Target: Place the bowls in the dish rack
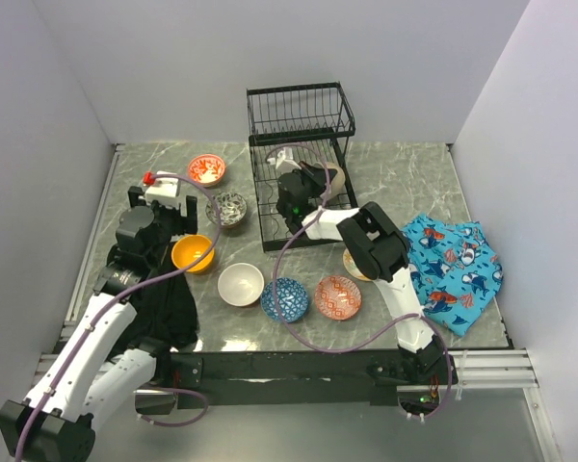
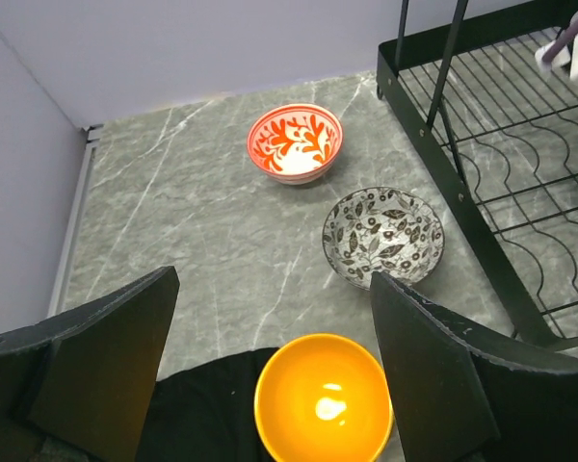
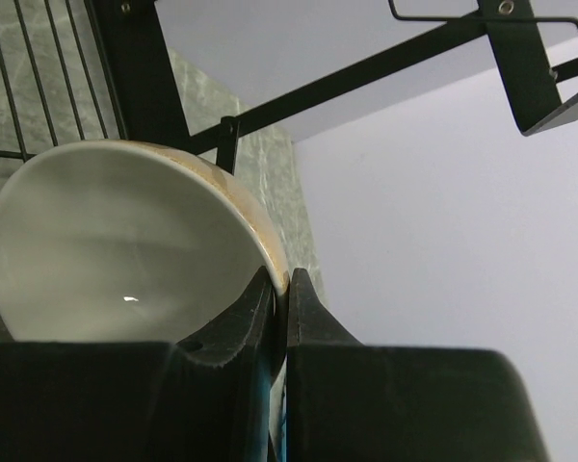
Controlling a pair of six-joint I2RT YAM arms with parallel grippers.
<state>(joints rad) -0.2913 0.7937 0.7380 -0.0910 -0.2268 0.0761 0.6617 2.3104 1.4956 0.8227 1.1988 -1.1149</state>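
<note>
Black wire makes up the two-tier dish rack, which stands at the far middle of the grey marble tabletop. The right pincer reaches into the lower tier, clamped tight on the rim of a beige bowl. The bowl is tipped on edge at the right side of the tray, and I cannot tell whether it touches the wires.

The left pincer hangs wide apart above the plain orange bowl at the left and holds nothing. Beyond it are a black-and-white floral bowl just beside the rack's left edge and a red-and-white bowl farther off.

Near the arms, a white bowl, a blue patterned bowl and a red patterned bowl sit in a row. A blue fish-print cloth lies at the right.
</note>
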